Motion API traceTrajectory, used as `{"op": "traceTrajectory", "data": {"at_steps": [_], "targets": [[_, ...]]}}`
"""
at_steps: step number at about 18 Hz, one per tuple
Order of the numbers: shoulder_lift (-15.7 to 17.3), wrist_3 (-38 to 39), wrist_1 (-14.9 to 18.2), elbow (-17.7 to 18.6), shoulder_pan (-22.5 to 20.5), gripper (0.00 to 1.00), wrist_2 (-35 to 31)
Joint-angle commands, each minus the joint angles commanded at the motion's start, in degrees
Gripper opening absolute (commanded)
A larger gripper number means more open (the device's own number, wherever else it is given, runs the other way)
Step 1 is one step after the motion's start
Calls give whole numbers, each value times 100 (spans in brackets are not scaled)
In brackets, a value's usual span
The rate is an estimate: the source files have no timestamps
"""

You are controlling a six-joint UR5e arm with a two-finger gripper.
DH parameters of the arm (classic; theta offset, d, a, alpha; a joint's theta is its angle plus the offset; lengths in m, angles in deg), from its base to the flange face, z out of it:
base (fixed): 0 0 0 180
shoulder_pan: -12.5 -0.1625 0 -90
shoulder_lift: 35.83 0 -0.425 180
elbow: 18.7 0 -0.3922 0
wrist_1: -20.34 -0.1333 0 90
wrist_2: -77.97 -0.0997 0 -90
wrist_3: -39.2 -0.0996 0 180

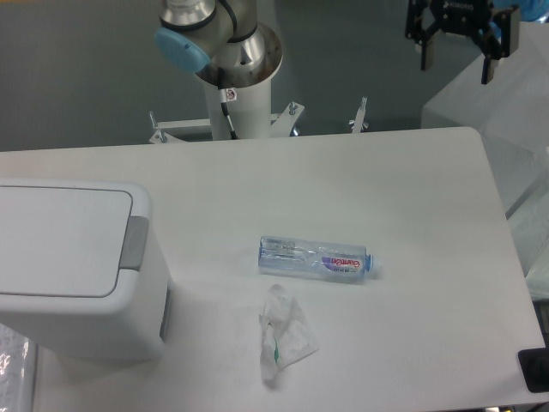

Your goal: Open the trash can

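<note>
So from my remote view, closest to the bottom of the frame I've got a crumpled clear plastic wrapper with a bit of green on it [282, 335], lying flat on the white desk [360, 189] a little below centre. Just above it, not touching, is a clear plastic water bottle with a pink-and-blue label and a blue cap [315, 259], on its side with the cap pointing toward the right.

Over at the lower left edge sits the large boxy white plastic trash can with rounded corners [73, 266]. Its flat white lid [60, 240] is down and closed, and the grey push tab [134, 243] is on the lid's right side, facing the bottle. Part of the can runs off the left edge of the frame.

Further back, at top centre, is the silver arm base with a light blue cap [225, 47], mounted behind the desk's far edge.

The black two-finger hand [457, 58] is way up in the upper right corner, well apart from the can, fingers spread wide with nothing between them.
</note>
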Motion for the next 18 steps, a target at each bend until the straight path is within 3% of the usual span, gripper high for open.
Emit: {"op": "traceTrajectory", "data": {"at_steps": [4, 9, 15, 18], "targets": [[0, 0, -17, 0, 0, 100, 70], [-9, 306, -105, 18, 35, 100, 789], [-18, 1807, -105, 9, 517, 100, 1265], [0, 3222, -210, 9, 904, 100, 1397]]}}
